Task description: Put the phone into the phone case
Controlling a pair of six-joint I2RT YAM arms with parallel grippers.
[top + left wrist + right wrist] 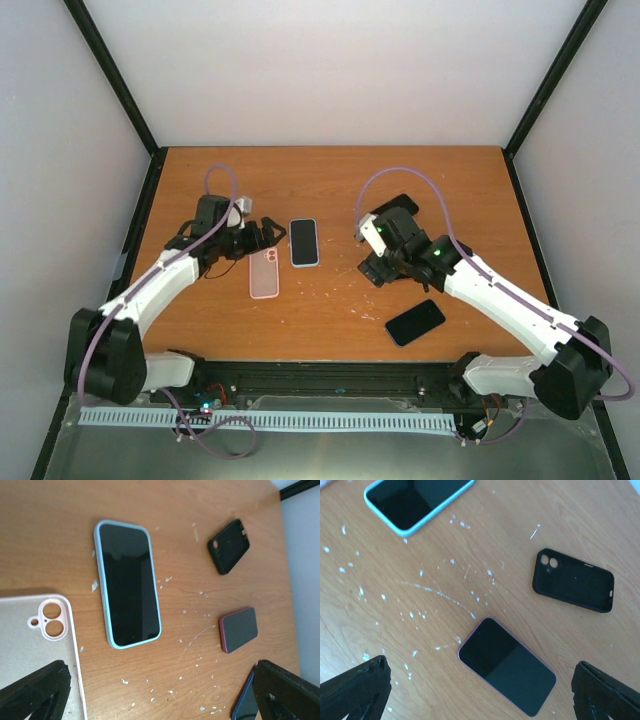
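An empty pink case (264, 273) lies left of centre, camera holes showing in the left wrist view (37, 640). Beside it lies a phone in a light-blue case (304, 242), also in the left wrist view (129, 582) and the right wrist view (415, 500). An empty black case (572, 580) lies behind the right arm (402, 205). A bare reddish-edged phone (506, 666) lies screen up well below my right gripper's (480, 667) open fingers. My left gripper (262, 238) is open and empty above the table between the pink case and the light-blue phone.
Another dark phone (415, 322) with a blue edge lies near the front right, its corner visible in the left wrist view (245, 700). White flecks are scattered over the wooden table (330, 180). Walls with black posts enclose the back and sides.
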